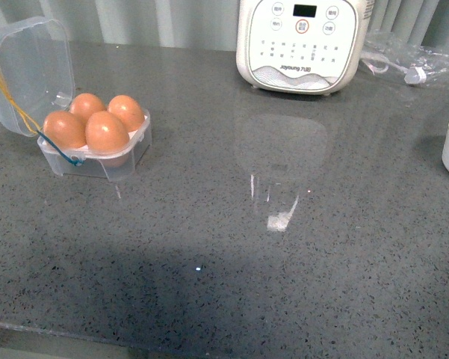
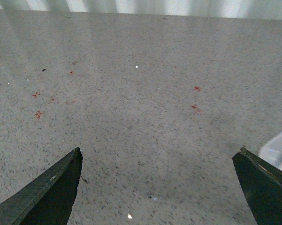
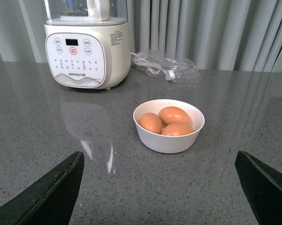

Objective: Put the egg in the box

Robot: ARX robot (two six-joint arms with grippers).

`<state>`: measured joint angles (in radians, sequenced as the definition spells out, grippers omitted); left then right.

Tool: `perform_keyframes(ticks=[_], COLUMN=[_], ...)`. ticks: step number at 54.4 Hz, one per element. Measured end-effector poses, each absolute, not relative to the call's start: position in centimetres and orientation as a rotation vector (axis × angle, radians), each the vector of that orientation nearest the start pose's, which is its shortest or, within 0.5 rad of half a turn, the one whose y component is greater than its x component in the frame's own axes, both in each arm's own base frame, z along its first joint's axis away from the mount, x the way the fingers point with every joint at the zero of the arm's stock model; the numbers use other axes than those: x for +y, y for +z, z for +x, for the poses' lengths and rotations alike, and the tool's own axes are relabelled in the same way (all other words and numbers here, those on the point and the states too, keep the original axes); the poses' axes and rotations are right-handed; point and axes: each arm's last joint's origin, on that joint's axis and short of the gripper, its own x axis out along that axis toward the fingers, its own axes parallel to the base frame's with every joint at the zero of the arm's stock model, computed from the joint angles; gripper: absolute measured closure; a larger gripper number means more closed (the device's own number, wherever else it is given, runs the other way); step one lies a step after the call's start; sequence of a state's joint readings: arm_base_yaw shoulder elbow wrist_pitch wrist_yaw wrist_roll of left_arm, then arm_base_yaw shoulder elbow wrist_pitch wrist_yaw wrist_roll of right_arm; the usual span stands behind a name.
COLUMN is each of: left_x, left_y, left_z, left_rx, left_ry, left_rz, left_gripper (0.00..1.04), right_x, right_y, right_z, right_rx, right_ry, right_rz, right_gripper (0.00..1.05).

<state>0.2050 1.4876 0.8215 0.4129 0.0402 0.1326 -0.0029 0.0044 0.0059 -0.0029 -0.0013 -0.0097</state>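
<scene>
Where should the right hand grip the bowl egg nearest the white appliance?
Probably straight down from above: the white bowl's wall blocks every side approach. Close the open right hand across the egg's narrow middle, where its rounded top stands clear of the two other eggs beside it.

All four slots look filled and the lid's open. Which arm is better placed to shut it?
Left, probably. The box sits on the left, what looks like its edge showing beside the open left gripper; the open right gripper faces the bowl.
</scene>
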Motion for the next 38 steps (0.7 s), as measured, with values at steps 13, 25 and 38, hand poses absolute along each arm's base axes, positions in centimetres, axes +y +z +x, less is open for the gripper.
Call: perform_keyframes(ticks=[13, 25, 38], left_x=[7.2, 6.0, 1.8], left_y=[23.5, 23.5, 23.2], left_z=[33.6, 33.9, 33.9], left_rx=[0.286, 0.287, 0.287], left_ry=[0.143, 0.103, 0.008], left_rz=[0.146, 0.153, 0.192], left_gripper=[0.07, 0.07, 0.07], right_x=[0.0, 0.0, 0.0], right_y=[16.5, 16.5, 16.5], right_z=[9.8, 9.8, 9.8], right_rx=[0.001, 0.001, 0.001], right_ry=[-0.002, -0.002, -0.002], right_rz=[-0.01, -0.01, -0.01], right_gripper=[0.07, 0.07, 0.07])
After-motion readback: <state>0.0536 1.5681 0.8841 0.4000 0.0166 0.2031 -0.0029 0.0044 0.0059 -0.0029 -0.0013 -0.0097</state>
